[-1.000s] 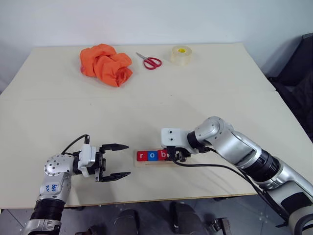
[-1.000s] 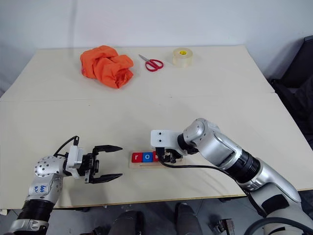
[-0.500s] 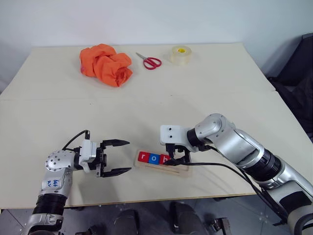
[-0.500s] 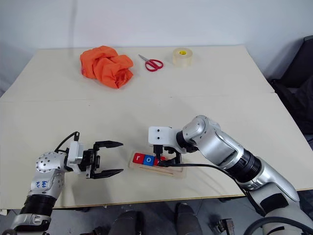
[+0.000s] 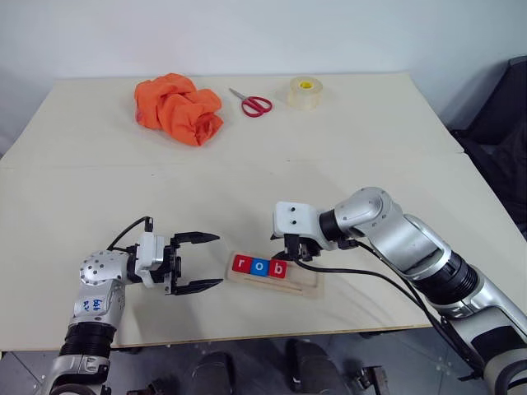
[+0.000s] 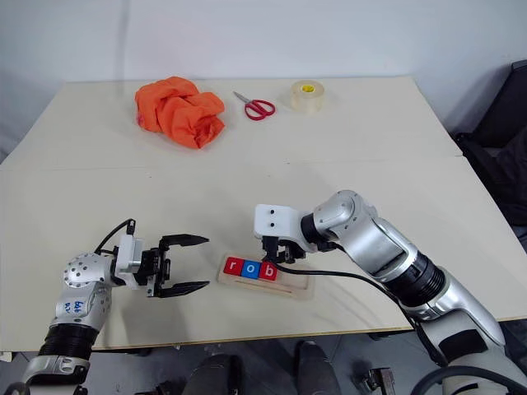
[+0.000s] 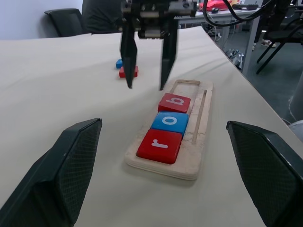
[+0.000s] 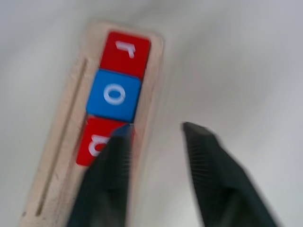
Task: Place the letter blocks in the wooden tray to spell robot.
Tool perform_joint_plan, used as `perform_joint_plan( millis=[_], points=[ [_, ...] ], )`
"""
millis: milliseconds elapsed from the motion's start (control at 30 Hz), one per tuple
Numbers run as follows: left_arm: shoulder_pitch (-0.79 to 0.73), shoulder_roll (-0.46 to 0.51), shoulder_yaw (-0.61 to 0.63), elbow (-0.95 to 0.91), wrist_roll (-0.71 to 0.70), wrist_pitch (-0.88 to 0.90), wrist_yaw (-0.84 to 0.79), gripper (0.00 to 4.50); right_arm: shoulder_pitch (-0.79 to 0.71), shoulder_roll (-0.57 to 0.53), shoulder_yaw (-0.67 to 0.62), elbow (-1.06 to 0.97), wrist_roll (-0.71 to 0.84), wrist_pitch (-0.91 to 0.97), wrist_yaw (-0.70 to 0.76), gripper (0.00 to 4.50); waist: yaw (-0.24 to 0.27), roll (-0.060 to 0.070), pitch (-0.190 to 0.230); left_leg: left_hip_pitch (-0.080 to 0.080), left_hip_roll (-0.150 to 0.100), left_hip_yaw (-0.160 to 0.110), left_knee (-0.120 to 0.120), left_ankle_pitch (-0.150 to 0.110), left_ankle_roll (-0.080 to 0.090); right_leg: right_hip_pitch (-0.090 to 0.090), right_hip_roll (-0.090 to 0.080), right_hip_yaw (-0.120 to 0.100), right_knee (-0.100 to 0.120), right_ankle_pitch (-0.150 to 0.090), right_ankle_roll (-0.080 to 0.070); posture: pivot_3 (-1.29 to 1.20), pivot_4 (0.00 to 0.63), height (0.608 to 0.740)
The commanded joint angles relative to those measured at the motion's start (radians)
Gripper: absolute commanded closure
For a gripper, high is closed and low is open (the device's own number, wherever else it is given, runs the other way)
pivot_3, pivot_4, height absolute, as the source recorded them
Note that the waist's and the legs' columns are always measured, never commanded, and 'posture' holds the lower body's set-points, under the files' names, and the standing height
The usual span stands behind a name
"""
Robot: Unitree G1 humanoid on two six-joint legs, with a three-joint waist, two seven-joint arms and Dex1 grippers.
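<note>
The wooden tray [image 5: 305, 284] lies near the table's front edge. In it sit three letter blocks: a red r [image 5: 240, 263], a blue o [image 5: 258, 266] and a red b [image 5: 278, 269]; the tray's right part is bare. My right gripper [image 5: 297, 255] hangs just above and behind the b, open, with nothing between its fingers [image 8: 113, 175]. In the left wrist view a blue block [image 7: 120, 63] and a red block [image 7: 128, 72] lie loose on the table beyond it. My left gripper [image 5: 216, 260] stands open and empty left of the tray, pointing at it.
At the back of the table lie an orange cloth [image 5: 179, 107], red-handled scissors [image 5: 251, 103] and a roll of clear tape [image 5: 305, 92]. The table's front edge [image 5: 247, 337] runs close below the tray. Dark chairs [image 7: 64, 21] stand past the table's right side.
My right gripper has lifted off the tray, leaving the b block uncovered in its place. The left gripper has shifted slightly toward the back of the table.
</note>
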Motion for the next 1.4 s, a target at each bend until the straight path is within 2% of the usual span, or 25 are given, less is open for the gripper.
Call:
perform_joint_plan(
  millis=[33, 67, 100, 467, 933, 1067, 1233, 1400],
  points=[
    [0.025, 0.001, 0.01, -0.041, -0.006, -0.004, 0.009, 0.0, 0.011, -0.004, -0.011, 0.025, -0.02, -0.063, -0.001, 4.03, 0.0, 0.0, 0.0, 0.0, 0.0, 0.0, 0.0, 0.0, 0.0, 0.0, 0.0, 0.0, 0.0, 0.0, 0.0, 0.0, 0.15, 0.74],
    [0.032, 0.002, 0.011, -0.049, -0.007, -0.003, 0.012, 0.0, 0.016, -0.003, -0.005, 0.035, -0.025, -0.079, 0.001, 4.38, 0.0, 0.0, 0.0, 0.0, 0.0, 0.0, 0.0, 0.0, 0.0, 0.0, 0.0, 0.0, 0.0, 0.0, 0.0, 0.0, 0.15, 0.74],
    [0.038, 0.003, 0.012, -0.056, -0.008, -0.001, 0.015, 0.0, 0.021, 0.0, -0.002, 0.04, -0.028, -0.087, 0.002, 4.45, 0.0, 0.0, 0.0, 0.0, 0.0, 0.0, 0.0, 0.0, 0.0, 0.0, 0.0, 0.0, 0.0, 0.0, 0.0, 0.0, 0.15, 0.74],
    [0.065, 0.012, 0.018, -0.084, -0.011, 0.005, 0.036, 0.0, 0.051, 0.02, 0.007, 0.03, -0.027, -0.115, 0.026, 4.45, 0.0, 0.0, 0.0, 0.0, 0.0, 0.0, 0.0, 0.0, 0.0, 0.0, 0.0, 0.0, 0.0, 0.0, 0.0, 0.0, 0.15, 0.74],
    [0.02, 0.0, 0.005, -0.04, 0.004, -0.01, 0.039, 0.0, 0.071, 0.019, 0.003, 0.043, -0.058, -0.162, 0.034, 4.45, 0.0, 0.0, 0.0, 0.0, 0.0, 0.0, 0.0, 0.0, 0.0, 0.0, 0.0, 0.0, 0.0, 0.0, 0.0, 0.0, 0.15, 0.74],
    [0.009, 0.0, 0.006, -0.028, 0.006, -0.012, 0.035, 0.0, 0.067, 0.015, -0.044, 0.04, -0.05, -0.182, 0.021, 4.45, 0.001, 0.0, 0.0, 0.0, 0.0, 0.0, 0.0, 0.0, 0.0, 0.0, 0.0, 0.0, 0.0, 0.0, 0.0, 0.0, 0.15, 0.74],
    [0.001, 0.001, 0.008, -0.015, 0.005, -0.014, 0.025, 0.0, 0.086, -0.033, -0.099, -0.071, 0.026, -0.134, 0.085, 4.45, 0.002, 0.0, 0.0, 0.0, 0.0, 0.0, 0.0, 0.0, 0.0, 0.0, 0.0, 0.0, 0.0, 0.0, 0.0, 0.0, 0.15, 0.74],
    [-0.006, 0.009, 0.013, 0.009, 0.0, -0.014, -0.001, 0.0, 0.174, -0.093, -0.075, -0.235, 0.077, -0.047, 0.116, 4.45, 0.002, 0.0, 0.0, 0.0, 0.0, -0.001, 0.0, 0.0, 0.0, 0.001, 0.0, 0.0, -0.001, 0.0, 0.0, 0.0, 0.15, 0.74]
  ],
)
